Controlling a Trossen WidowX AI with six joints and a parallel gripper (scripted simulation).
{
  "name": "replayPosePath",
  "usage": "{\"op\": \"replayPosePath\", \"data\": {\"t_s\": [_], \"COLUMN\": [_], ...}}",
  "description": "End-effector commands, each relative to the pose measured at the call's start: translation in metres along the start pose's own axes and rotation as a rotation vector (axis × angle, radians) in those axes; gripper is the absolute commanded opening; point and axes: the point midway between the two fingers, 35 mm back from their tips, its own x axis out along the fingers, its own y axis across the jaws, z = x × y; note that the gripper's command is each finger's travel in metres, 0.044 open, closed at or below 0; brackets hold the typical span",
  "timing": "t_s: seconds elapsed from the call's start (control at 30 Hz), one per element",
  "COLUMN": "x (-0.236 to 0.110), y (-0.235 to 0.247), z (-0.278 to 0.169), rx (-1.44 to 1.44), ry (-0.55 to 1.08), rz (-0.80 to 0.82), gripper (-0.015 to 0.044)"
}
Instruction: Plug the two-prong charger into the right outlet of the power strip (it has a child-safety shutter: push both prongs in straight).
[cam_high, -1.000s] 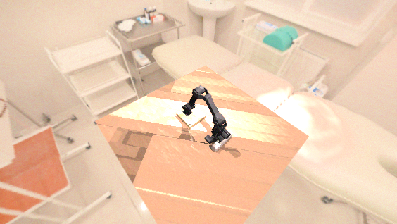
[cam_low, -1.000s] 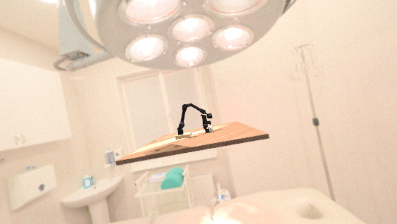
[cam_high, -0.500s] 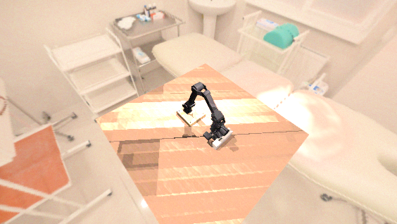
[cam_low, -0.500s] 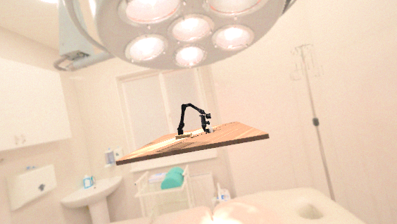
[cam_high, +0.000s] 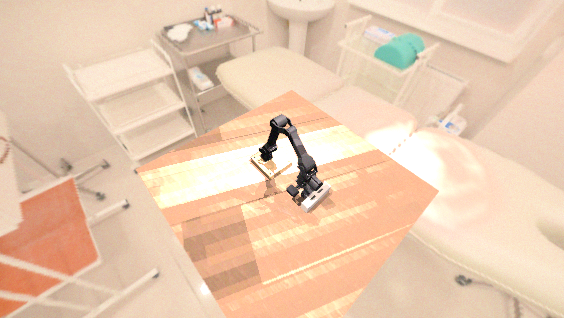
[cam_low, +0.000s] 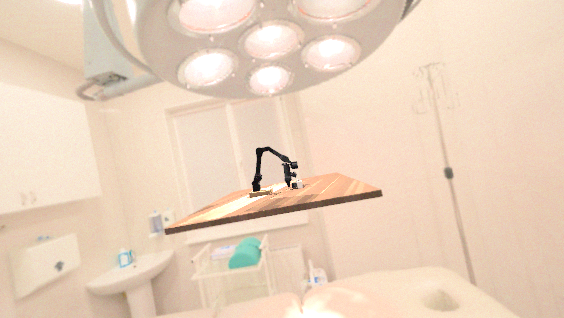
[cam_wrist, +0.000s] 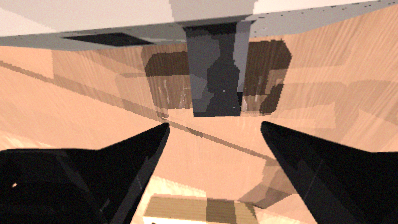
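Wrist view, left to right: black left finger (cam_wrist: 100, 170) is low and wide, black right finger (cam_wrist: 325, 165) mirrors it, nothing between them. So the black parallel-jaw gripper (cam_wrist: 215, 131) is spread fully and holds nothing. The flat white power strip (cam_wrist: 125, 20) runs along the top. Its left outlet shows as a dark slot (cam_wrist: 107, 39), uncovered. To the right of that slot, the dark grey blocky two-prong charger (cam_wrist: 215, 75) stands centred ahead of the gap between the fingers, with its far end meeting the strip about where the right outlet should be. My read is that it's on the right outlet. You can't see the prongs, so I can't tell whether they are fully in. The top view puts the gripper low at the strip (cam_high: 314, 201), with the arm arching over from its tan square base plate (cam_high: 270, 172) on the striped wooden tabletop (cam_high: 300, 250). A white shelf trolley (cam_high: 115, 70), a teal cushion (cam_high: 400, 50) and a cream treatment couch (cam_high: 475, 200) all stand well apart from it. Only the charger body lies in the gripper's line.
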Motion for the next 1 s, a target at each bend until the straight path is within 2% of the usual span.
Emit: {"op": "replayPosePath", "data": {"t_s": [0.0,0.5,0.87,0.97], "x": [0.002,0.001,-0.07,-0.075], "y": [0.0,0.0,0.0,0.0], "z": [-0.006,-0.016,-0.003,-0.003], "rx": [-0.006,0.0,-0.006,-0.007], "ry": [0.004,-0.007,-0.566,-0.601], "rz": [-0.002,0.0,-0.003,-0.004], "gripper": [0.044,0.044,0.044,0.044]}}
